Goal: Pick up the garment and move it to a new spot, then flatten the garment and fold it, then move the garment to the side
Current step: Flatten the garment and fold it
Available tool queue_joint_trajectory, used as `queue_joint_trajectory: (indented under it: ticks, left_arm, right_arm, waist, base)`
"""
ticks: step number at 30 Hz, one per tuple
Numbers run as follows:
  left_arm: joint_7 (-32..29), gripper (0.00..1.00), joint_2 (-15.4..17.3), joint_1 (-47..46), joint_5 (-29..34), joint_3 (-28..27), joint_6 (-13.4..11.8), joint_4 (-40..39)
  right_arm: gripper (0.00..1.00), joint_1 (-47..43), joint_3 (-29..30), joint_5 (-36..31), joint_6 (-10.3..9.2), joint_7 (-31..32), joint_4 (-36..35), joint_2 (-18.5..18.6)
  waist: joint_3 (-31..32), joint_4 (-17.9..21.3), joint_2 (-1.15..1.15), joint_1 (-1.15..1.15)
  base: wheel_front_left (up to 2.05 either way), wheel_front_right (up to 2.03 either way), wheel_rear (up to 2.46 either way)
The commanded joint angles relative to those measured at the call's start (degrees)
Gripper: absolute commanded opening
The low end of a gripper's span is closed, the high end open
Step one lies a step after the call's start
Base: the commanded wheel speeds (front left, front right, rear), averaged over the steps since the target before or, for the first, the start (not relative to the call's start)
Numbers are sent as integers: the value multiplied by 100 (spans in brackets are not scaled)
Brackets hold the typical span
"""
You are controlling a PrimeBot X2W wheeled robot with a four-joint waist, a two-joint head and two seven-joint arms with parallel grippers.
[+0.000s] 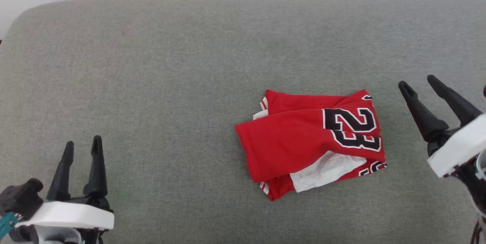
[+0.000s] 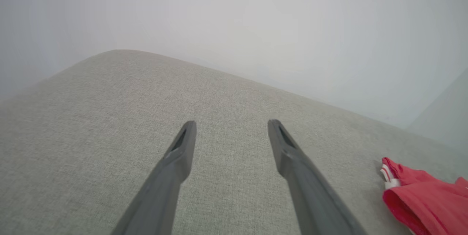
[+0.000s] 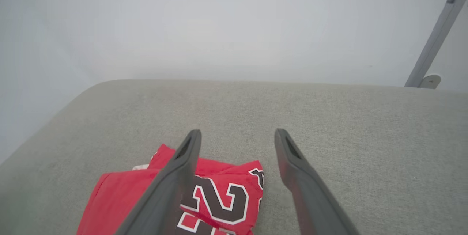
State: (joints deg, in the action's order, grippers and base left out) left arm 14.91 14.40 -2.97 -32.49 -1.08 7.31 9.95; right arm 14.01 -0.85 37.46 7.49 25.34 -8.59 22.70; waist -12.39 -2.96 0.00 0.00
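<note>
Red garment [image 1: 288,141] lies folded on your grey cushion [image 1: 152,84], right of centre, the 23 facing up. Your right gripper [image 1: 417,81] hangs near its right edge, fingers spread, gripping nothing. Your left gripper [image 1: 83,140] sits well apart at lower left, fingers parted, empty too.

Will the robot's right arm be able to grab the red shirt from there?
Probably yes. The right pincer is open just beside the red shirt, with only bare grey cushion between them.
</note>
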Motion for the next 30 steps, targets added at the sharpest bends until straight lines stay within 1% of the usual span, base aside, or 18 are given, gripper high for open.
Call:
queue_joint_trajectory:
  ticks: [1, 5, 7, 8, 14, 16, 20, 26, 30]
  left_arm:
    - [36, 100, 27, 115, -33, -54, 21, -29]
    - [36, 100, 61, 244, -18, -114, 21, -66]
    - [36, 100, 85, 329, 34, -134, 21, -67]
    - [36, 100, 98, 412, 94, -131, 21, -40]
    - [36, 100, 104, 627, 364, -135, 21, -68]
    - [35, 100, 125, 712, 333, -72, 20, -131]
    - [36, 100, 154, 845, 339, -36, 20, -273]
    - [36, 100, 164, 1053, 402, -70, 20, -311]
    - [36, 100, 149, 1169, 418, -77, 20, -345]
  right_arm:
    - [100, -138, -32, -7, 0, -421, 129, -7]
    - [100, -396, -127, -156, 0, -1388, 501, -1]
    - [100, -531, -178, -133, 0, -1816, 720, -78]
    - [100, -639, -235, -191, 0, -2202, 951, -97]
    - [100, -923, -419, -186, 0, -3190, 1575, -226]
    - [100, -990, -468, -210, 0, -3470, 1773, -224]
    - [100, -1139, -610, -217, 0, -3820, 2129, -241]
    - [100, -1307, -715, -241, 0, -4011, 2360, -320]
    - [100, -1443, -605, -326, 0, -4055, 2355, -421]
  waist:
    - [80, 69, 0, 0]
    - [246, 139, 0, 0]
    - [341, 170, 0, 0]
    - [442, 189, 0, 0]
    - [737, 228, 0, 0]
    - [829, 230, 0, 0]
    - [1001, 224, 0, 0]
    - [1162, 197, 0, 0]
    - [1214, 168, 0, 0]
  base:
    - [0, 0, 0]
    - [0, 0, 0]
    - [0, 0, 0]
    - [0, 0, 0]
    - [0, 0, 0]
    - [0, 0, 0]
    - [0, 0, 0]
    - [0, 0, 0]
    - [0, 0, 0]
